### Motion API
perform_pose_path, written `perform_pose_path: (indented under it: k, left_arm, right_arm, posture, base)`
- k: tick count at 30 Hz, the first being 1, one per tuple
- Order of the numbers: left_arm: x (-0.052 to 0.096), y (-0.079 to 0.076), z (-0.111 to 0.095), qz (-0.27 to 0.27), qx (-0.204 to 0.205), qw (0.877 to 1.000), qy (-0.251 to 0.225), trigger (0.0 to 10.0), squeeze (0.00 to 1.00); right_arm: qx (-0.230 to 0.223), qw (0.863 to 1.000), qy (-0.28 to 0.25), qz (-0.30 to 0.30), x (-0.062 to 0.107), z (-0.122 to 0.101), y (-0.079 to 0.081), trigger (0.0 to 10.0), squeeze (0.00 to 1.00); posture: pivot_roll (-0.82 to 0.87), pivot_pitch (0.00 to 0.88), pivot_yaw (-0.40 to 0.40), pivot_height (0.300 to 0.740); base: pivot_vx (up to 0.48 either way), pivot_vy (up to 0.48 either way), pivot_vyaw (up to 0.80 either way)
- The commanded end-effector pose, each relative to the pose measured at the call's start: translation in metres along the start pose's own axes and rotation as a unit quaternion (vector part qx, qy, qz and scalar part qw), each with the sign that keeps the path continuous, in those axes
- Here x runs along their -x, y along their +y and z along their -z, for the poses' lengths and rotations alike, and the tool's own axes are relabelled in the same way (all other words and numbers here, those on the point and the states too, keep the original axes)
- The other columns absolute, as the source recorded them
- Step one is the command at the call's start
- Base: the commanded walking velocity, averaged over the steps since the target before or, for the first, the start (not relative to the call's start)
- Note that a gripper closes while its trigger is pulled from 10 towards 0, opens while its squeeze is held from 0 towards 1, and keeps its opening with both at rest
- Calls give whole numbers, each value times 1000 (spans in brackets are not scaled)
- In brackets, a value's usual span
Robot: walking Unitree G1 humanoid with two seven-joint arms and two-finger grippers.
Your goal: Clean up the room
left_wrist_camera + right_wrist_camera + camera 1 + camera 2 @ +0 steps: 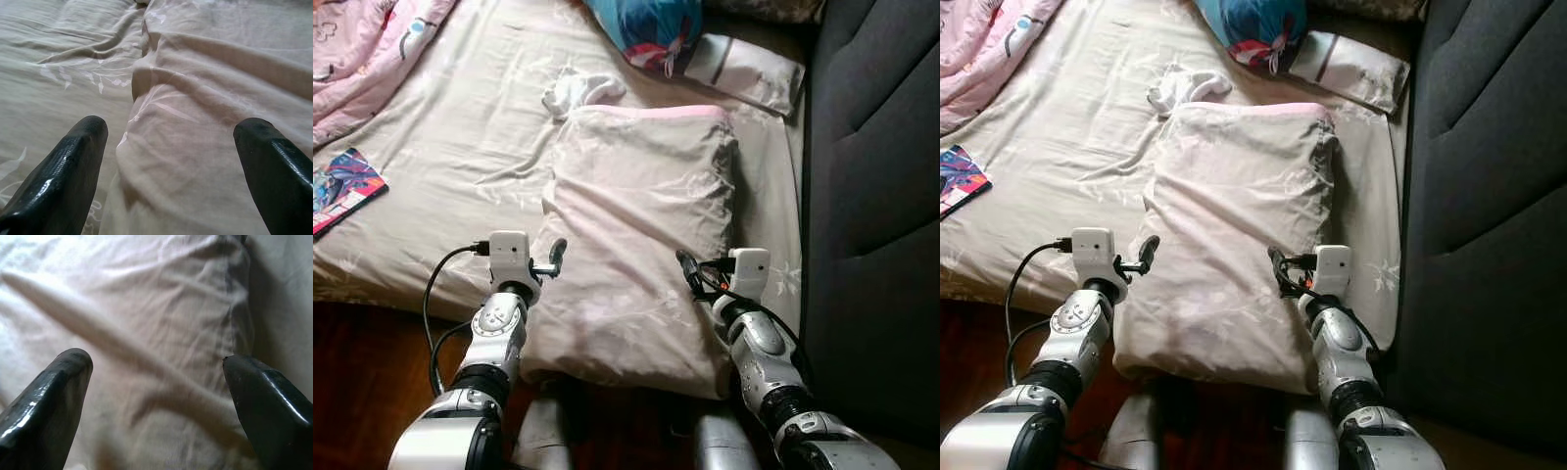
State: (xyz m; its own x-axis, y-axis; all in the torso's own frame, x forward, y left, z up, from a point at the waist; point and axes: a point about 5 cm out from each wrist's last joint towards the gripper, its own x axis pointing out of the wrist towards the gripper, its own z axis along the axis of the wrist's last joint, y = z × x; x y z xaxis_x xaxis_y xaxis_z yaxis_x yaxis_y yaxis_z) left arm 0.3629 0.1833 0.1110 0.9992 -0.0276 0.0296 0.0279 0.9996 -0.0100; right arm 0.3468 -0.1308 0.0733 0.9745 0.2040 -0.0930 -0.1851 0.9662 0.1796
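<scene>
Pillow (pixel 641 235) lies on beige bed sheet (pixel 460 147) beside dark headboard (pixel 876 176).

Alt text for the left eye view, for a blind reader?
Both open pincers, left pincer and right pincer, flank the near end of a pale pink pillow on a beige bed sheet. A magazine lies far left.

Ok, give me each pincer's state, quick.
Left pincer: open, holding nothing, at the pillow's left edge.
Right pincer: open, holding nothing, over the pillow.
</scene>
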Motion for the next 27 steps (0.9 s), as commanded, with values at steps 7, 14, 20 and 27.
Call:
perform_pose_path:
  k: [7,14,20,27]
  left_arm:
    - [7,1,17,13,2,999,39,10000,0]
    - [6,1,15,17,24,999,35,10000,0]
    - [2,5,13,23,22,998,59,10000,0]
    - [-8,12,0,36,48,996,67,10000,0]
  right_arm:
    - [-4,1000,24,2,6,14,0,10000,0]
    - [-18,1000,23,8,4,10,-2,10000,0]
    - [-26,999,26,-4,-2,4,0,10000,0]
    - [2,997,66,-28,-9,0,3,10000,0]
  posture:
    - [-57,455,-20,636]
    - [-58,467,-24,636]
    - [-60,476,-24,636]
    - [-59,491,-24,636]
  base:
    - [0,0,0]
    - [0,0,0]
    - [0,0,0]
    - [0,0,0]
